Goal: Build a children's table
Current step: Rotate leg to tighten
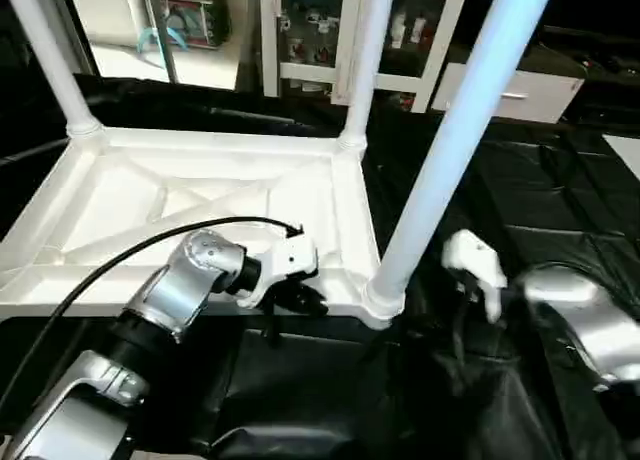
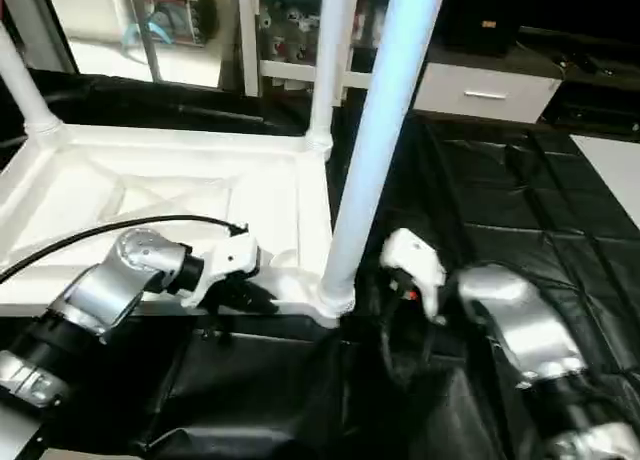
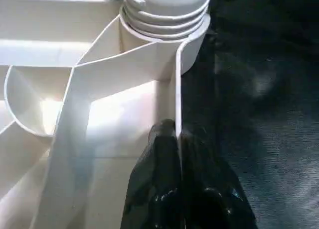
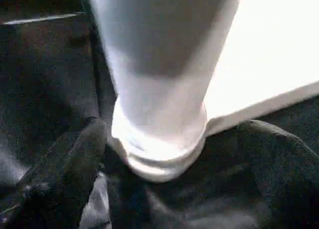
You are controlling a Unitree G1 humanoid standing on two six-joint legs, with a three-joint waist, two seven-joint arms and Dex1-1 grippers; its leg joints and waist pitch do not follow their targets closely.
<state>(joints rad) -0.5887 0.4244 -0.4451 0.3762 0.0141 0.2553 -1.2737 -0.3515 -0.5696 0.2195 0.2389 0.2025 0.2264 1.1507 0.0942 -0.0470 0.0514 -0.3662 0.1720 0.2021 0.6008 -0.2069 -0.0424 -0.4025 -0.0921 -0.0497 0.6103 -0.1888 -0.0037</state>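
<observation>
The white table top lies upside down on black cloth, its X-ribs facing up. Three white legs stand upright in its corner sockets: far left, far right and near right. My left gripper is at the near rim beside the near-right corner. In the left wrist view its fingers are shut on the thin rim wall, just below the leg's ribbed base. My right gripper stands open around the foot of the near-right leg, one black finger on each side.
Black cloth covers the floor around the table top. A white shelf unit and a low white drawer cabinet stand behind. A black cable runs along my left forearm over the table top.
</observation>
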